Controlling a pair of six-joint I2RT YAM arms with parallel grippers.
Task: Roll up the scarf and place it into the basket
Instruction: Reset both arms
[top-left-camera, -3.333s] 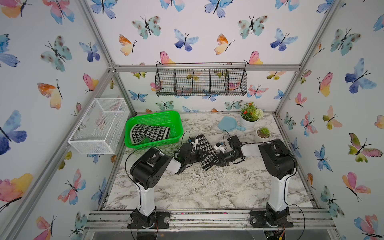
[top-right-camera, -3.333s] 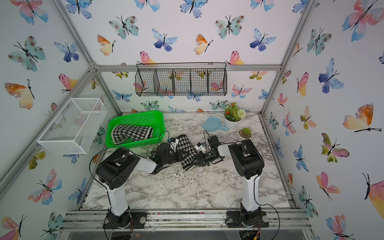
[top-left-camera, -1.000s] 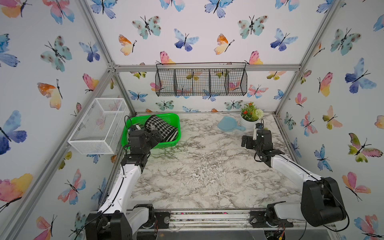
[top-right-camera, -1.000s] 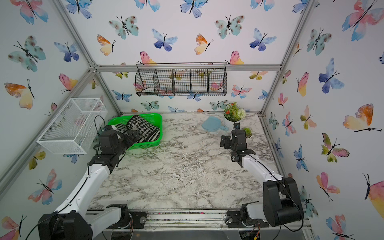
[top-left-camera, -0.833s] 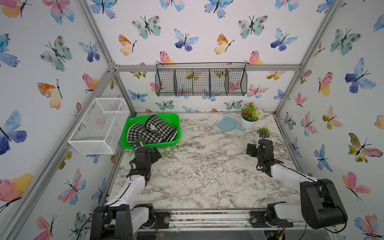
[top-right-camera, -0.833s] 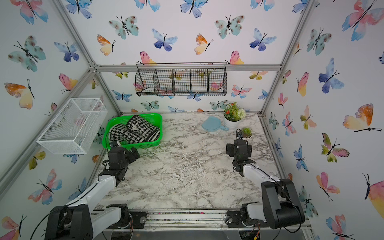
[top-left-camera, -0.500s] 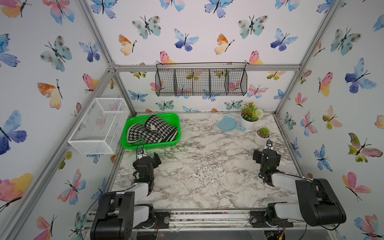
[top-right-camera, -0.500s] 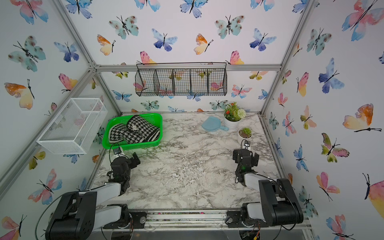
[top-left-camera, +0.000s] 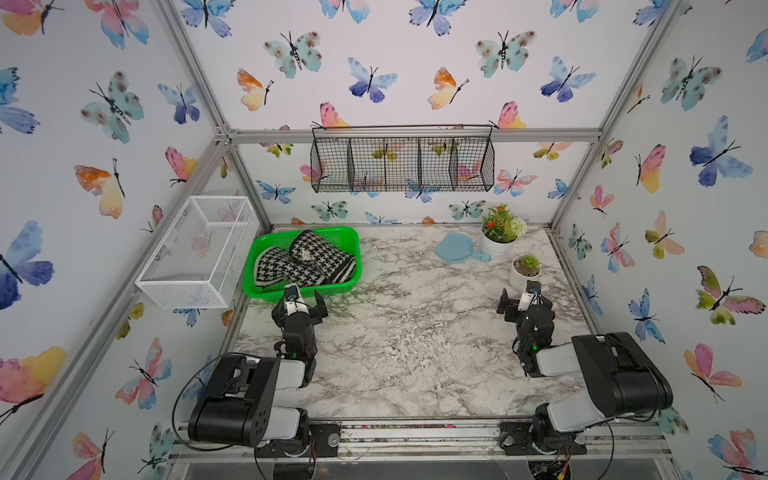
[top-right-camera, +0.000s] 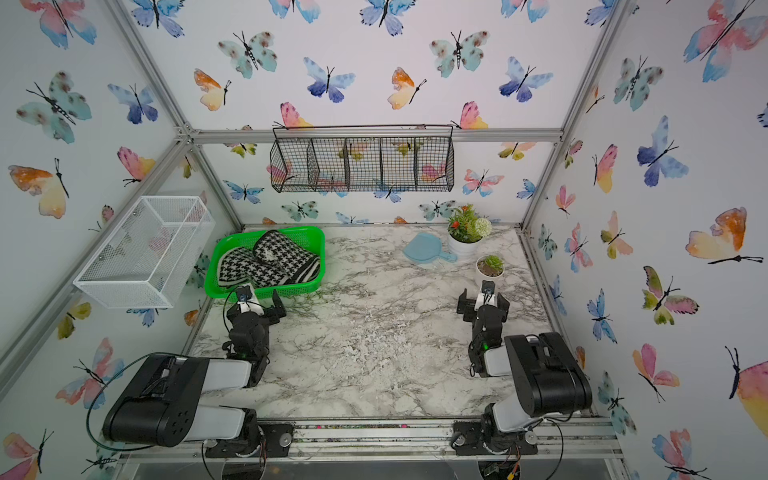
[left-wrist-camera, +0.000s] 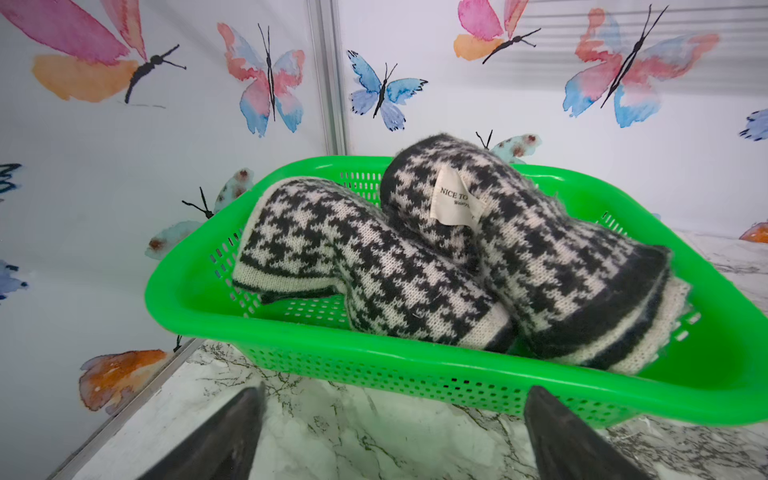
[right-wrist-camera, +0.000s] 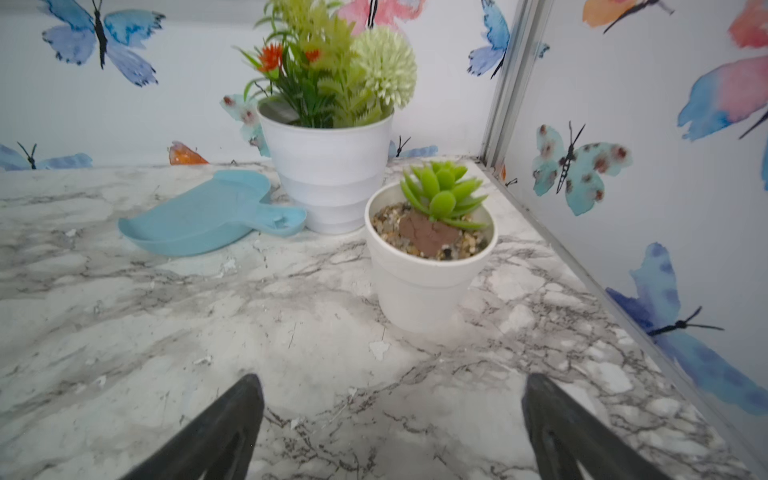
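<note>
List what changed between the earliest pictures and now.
The rolled scarf went from mid-table, where both grippers were at it, into the basket, against the other scarf. The left gripper carried it there and let go. It and the right gripper moved apart toward the side walls, open and empty. Basket, flower pot, succulent pot and blue scoop stayed put.

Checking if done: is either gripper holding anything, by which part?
Nothing: left gripper and right gripper stand open, empty; the houndstooth scarves lie in the basket.

Left arm (top-left-camera: 249, 386) and right arm (top-left-camera: 615, 374) sit folded low, left tool (left-wrist-camera: 395, 392) and right tool (right-wrist-camera: 392, 380) gaping wide, holding nothing.
</note>
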